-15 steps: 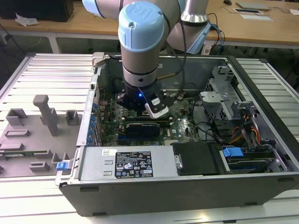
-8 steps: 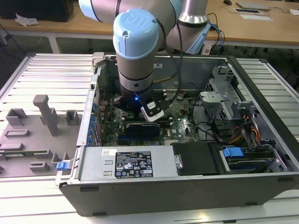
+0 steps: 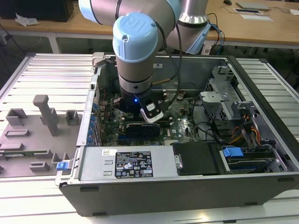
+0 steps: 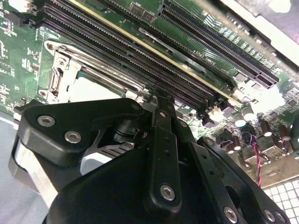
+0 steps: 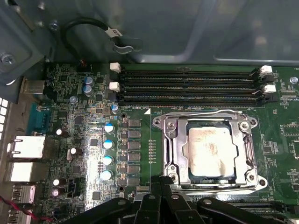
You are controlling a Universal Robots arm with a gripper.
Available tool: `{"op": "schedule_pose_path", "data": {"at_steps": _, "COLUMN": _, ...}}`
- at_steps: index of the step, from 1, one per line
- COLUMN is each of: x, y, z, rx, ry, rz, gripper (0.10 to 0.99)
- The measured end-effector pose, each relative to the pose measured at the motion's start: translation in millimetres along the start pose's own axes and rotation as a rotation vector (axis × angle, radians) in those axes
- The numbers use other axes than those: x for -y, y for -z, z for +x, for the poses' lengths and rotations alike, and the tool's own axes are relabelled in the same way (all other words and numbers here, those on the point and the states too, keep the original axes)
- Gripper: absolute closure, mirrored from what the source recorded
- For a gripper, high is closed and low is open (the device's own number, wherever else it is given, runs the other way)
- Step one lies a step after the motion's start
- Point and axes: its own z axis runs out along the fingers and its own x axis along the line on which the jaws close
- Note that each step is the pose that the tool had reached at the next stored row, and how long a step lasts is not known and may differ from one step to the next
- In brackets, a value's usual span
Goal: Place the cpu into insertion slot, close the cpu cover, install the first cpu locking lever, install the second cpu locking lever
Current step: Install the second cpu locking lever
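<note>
The cpu (image 5: 209, 149) is seen seated in the insertion slot (image 5: 174, 150), framed by the cpu cover (image 5: 247, 151). The gripper (image 4: 152, 95) appears clenched, empty, just beside it; a skewed press risks bent pins.

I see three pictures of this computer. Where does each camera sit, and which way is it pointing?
Exterior view: off the arm, looking down into the open grey computer case; the pale blue and silver robot arm reaches inside.
First wrist view: on the arm, facing the green motherboard, with the silver-topped square cpu under its metal frame cover; black gripper at the picture's edge.
Second wrist view: on the arm, low and slanted, black gripper close up.
Both wrist views share the long black memory slots.
</note>
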Motion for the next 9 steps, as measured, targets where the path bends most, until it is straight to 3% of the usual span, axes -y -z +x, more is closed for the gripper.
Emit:
{"op": "schedule_pose_path", "data": {"at_steps": 5, "x": -1.7, "y": 5.8, "z": -0.2, "rx": 0.0001, "ry": 0.000, "rz": 0.002, "gripper": 0.980}}
{"op": "schedule_pose_path", "data": {"at_steps": 9, "x": -1.4, "y": 4.7, "z": -0.2, "rx": 0.0000, "ry": 0.000, "rz": 0.002, "gripper": 0.980}}
